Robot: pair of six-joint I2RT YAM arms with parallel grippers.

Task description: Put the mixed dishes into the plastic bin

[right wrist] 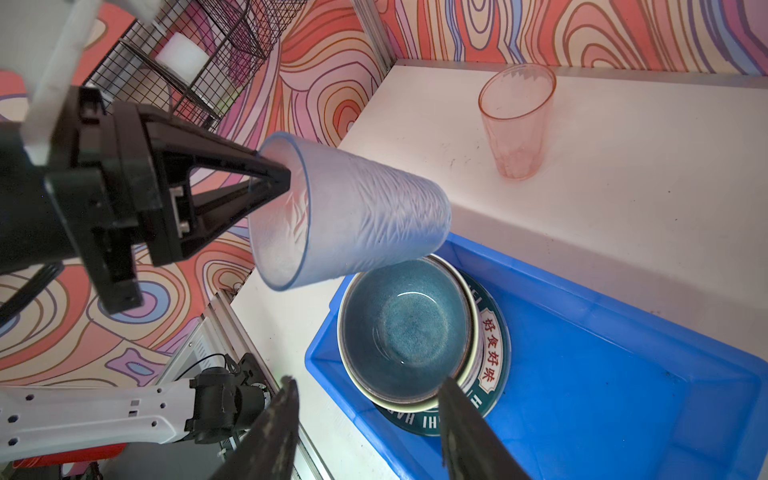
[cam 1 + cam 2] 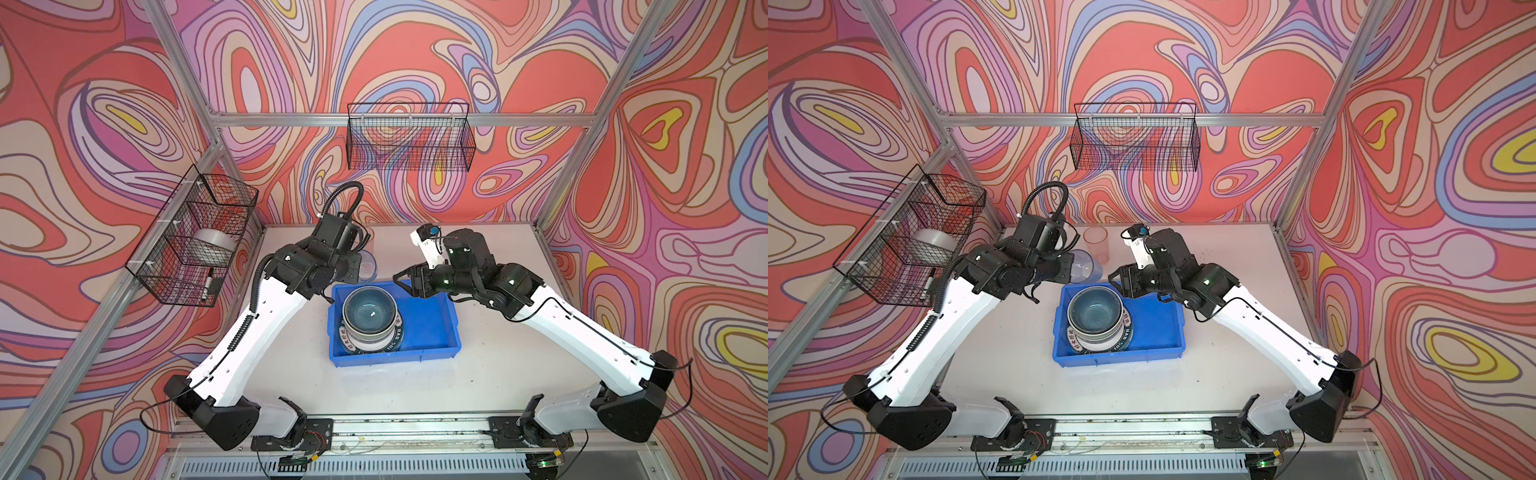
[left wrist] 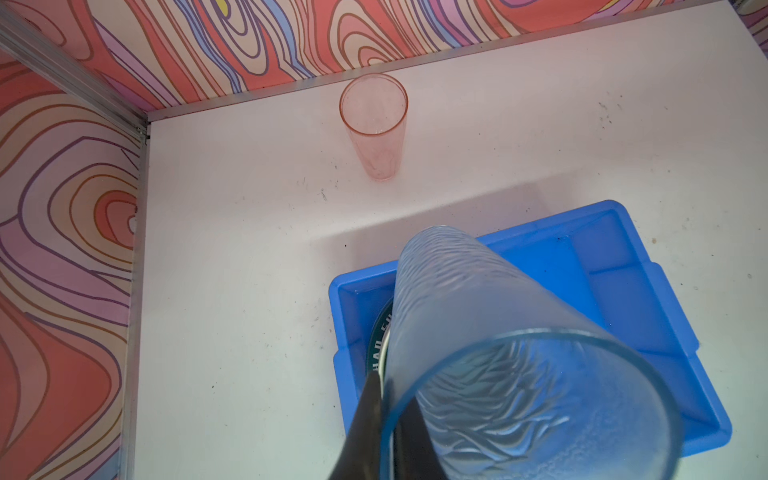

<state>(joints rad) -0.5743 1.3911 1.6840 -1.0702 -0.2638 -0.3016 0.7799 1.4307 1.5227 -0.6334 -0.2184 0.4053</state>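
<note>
Two cups not in the bin yet.

Top views: left gripper (image 2: 1070,266) holds the blue cup (image 2: 1086,268) in the air, just off the bin (image 2: 1121,357) corner nearest it. The wrist hides how its jaws stand here. Pink cup (image 2: 1096,245) stands upright on the table (image 2: 1225,374) just beyond that gripper. Right gripper (image 2: 400,280) hangs over the bin rim, jaws spread, empty. Bowls (image 2: 371,309) sit stacked on a plate (image 2: 398,332) in the half of the bin closer to the left gripper. Risk: both grippers sit close at one bin edge, so a straight carry may clip the right one.

Left wrist: both fingers show, one on each side of the cup's rim wall. Cup points away from the gripper, base over the bin wall and plate edge. Risk: the pinch is on a thin smooth wall only, so the cup may swing or slide out.

Right wrist: left jaws are closed on the rim wall, one finger inside, one outside. Cup lies near level, above the bowls. Right gripper's fingers stand apart with nothing between them, right above the stack. Risk: let go here and the cup lands on the bowls, then likely rolls or bounces over the low wall. Free bin floor is beyond the stack from the left gripper; I'd aim there. Pink cup sits near the swing path and may get tipped.
</note>
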